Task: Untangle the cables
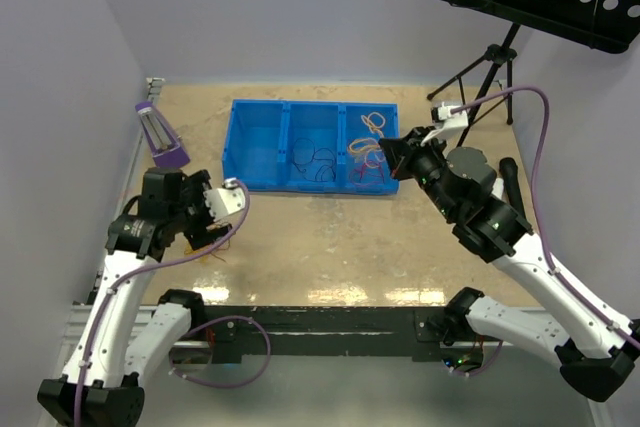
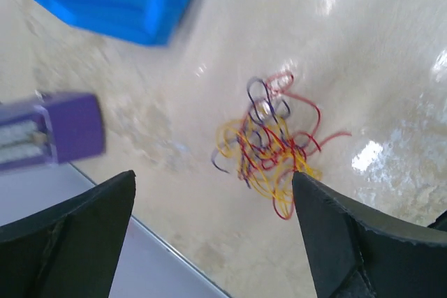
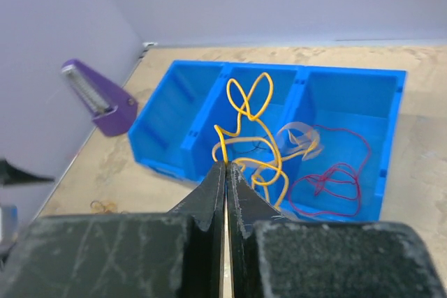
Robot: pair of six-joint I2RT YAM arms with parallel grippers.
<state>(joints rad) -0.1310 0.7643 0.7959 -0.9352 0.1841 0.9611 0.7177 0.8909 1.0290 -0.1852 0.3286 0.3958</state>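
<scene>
The tangle [image 2: 269, 155] of thin red, yellow and dark cables lies on the worktop [image 1: 330, 247] close to its left edge, towards the near-left corner; nothing is gripping it. The left fingers [image 2: 335, 221] are spread wide and hold nothing; they hang over the clump, and in the wrist view it sits in the gap between them, closer to the right-hand finger and apart from both. The clump is longer along the line running away from the camera than across the gap, so closing would pinch it across its narrow side; one red loop trails out sideways past the right-hand finger.

The right fingers [image 3: 225, 179] are clenched on a yellow cable [image 3: 244, 127], whose loops stand up from the tips over the right end of the blue bin [image 1: 255, 179] at the far middle of the worktop; which compartment it is above I cannot tell. A red cable [image 3: 335, 172] already lies in the right compartment.

The left arm is plainly the nearer one to the tangle, the right being well apart across the worktop. The next pick looks like a straight drop onto one strand; the risk is lifting the whole clump. A purple metronome [image 1: 160, 137] stands near the left edge, beyond the tangle.
</scene>
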